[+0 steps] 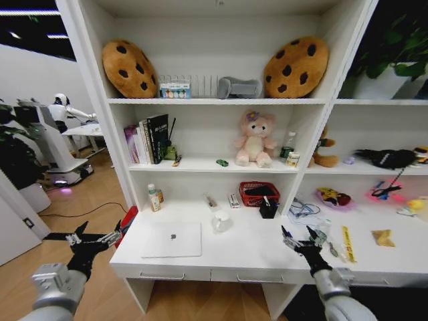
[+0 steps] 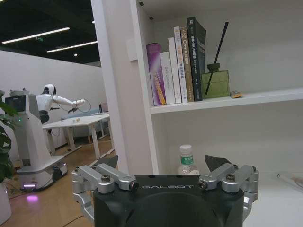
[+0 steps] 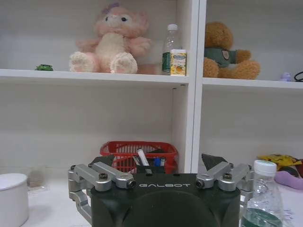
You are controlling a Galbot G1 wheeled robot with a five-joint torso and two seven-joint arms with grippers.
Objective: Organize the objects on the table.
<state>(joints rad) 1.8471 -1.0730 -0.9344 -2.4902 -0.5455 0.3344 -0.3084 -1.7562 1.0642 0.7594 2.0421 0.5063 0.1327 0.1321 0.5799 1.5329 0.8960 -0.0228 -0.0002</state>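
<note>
Laptop: a slim silver laptop [image 1: 172, 240] is seen lying closed and flat on the white desk [image 1: 247, 257], toward its left end, just in front of the lowest shelf bay.
Green item: a small green item [image 1: 222, 162] is set on the middle shelf, just beside the pink plush toy [image 1: 254, 139]; it is also seen in the right wrist view [image 3: 44, 67].
Pens: dark and blue pens [image 3: 147, 159] are held upright in a black holder just in front of the red basket [image 1: 259, 192].
Bottle: a small green-labelled bottle [image 1: 154, 198] is placed at the back left of the desk, behind the laptop.
Left gripper: the left gripper [image 1: 90, 239] is held off the desk's left end, level with the laptop; its fingers are spread apart and nothing is held.
Right gripper: the right gripper [image 1: 302, 241] is held above the desk's front edge, to the right of the laptop, fingers parted and empty.
</note>
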